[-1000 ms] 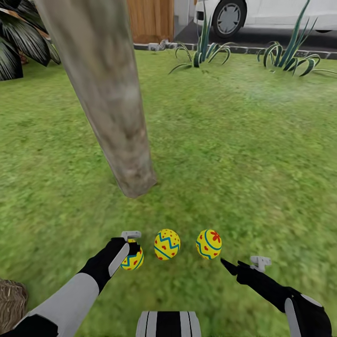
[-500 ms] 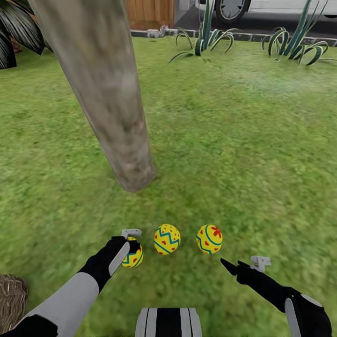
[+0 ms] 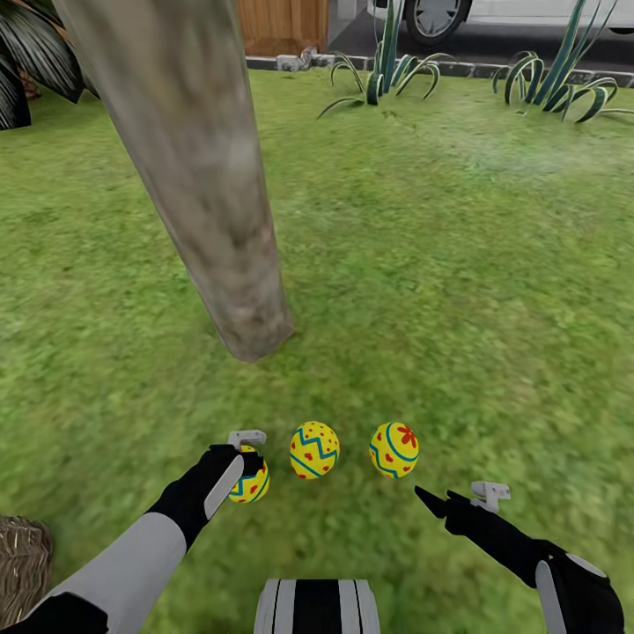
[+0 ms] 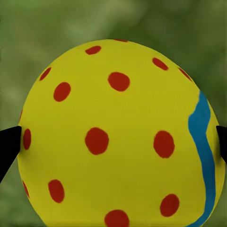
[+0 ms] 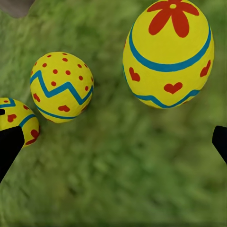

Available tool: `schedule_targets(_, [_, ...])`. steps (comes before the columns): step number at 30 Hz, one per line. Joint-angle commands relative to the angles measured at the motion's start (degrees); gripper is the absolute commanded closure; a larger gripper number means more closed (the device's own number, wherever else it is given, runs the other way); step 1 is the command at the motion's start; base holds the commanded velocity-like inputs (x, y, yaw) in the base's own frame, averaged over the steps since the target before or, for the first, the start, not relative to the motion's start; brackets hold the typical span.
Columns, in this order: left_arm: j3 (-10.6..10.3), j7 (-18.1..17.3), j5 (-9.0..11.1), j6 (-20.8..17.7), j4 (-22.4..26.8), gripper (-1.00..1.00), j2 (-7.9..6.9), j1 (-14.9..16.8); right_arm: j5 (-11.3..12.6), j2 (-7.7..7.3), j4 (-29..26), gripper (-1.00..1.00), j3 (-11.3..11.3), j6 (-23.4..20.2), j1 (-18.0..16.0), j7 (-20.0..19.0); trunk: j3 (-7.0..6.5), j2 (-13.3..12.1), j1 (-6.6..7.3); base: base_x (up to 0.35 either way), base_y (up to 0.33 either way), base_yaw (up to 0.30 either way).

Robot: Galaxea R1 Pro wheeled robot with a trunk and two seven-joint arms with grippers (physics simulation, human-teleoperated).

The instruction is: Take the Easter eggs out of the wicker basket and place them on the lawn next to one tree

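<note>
Gripping the third egg (image 3: 251, 484) low over the lawn (image 3: 458, 291), the left gripper (image 3: 247, 460) has its fingers closed on it, w/ two eggs (image 3: 314, 449) (image 3: 394, 449) lying beside it in a row near the tree (image 3: 220, 229) base (probably so all three share one tree). Right gripper (image 3: 433, 504) hangs open and empty just by the flowered egg; wicker basket (image 3: 22, 563) sits at the lawn's near-left edge of view, contents not visible.

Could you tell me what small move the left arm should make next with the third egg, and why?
Probably open the left gripper and lift it away. Its fingers sit on either side of the dotted egg, which looks down on the lawn in a row with the zigzag egg and the flower egg, close to the tree. The right gripper is open and empty.
</note>
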State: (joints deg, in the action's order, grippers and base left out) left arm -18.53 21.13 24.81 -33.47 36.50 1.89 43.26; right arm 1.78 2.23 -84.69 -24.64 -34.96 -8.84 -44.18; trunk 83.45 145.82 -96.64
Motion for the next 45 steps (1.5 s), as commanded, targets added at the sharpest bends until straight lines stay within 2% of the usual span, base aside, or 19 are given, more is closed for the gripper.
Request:
schedule_targets(1, [-0.3, 0.3, 1.7, 0.2, -0.9, -1.00, -0.04, 0.0, 0.2, 0.06, 0.0, -1.00, -0.1, -0.5, 0.0, -0.2, 0.05, 0.0, -0.01, 0.000, 0.000, 0.000])
schedule_targets(30, [0.0, 0.6, 1.8, -0.5, -0.9, -1.00, 0.13, 0.2, 0.2, 0.06, 0.0, -1.00, -0.1, -0.5, 0.0, -0.2, -6.16, -0.4, 0.71, 0.000, 0.000, 0.000])
schedule_targets(34, [0.0, 0.4, 1.8, -0.6, -0.9, -1.00, 0.13, 0.2, 0.2, 0.06, 0.0, -1.00, -0.1, -0.5, 0.0, -0.2, -6.16, -0.4, 0.71, 0.000, 0.000, 0.000])
schedule_targets(37, [0.1, 0.4, 1.9, -0.6, -0.9, -1.00, 0.13, 0.2, 0.2, 0.06, 0.0, -1.00, -0.1, -0.5, 0.0, -0.2, -6.82, -0.4, 0.79, -0.003, 0.000, 0.000])
schedule_targets(45, [0.2, 0.5, 1.9, -0.6, -0.9, -1.00, 0.19, 0.3, 0.3, 0.06, 0.0, -1.00, -0.2, -0.5, 0.0, -0.2, -8.59, -0.5, 1.00, -0.190, 0.000, 0.000])
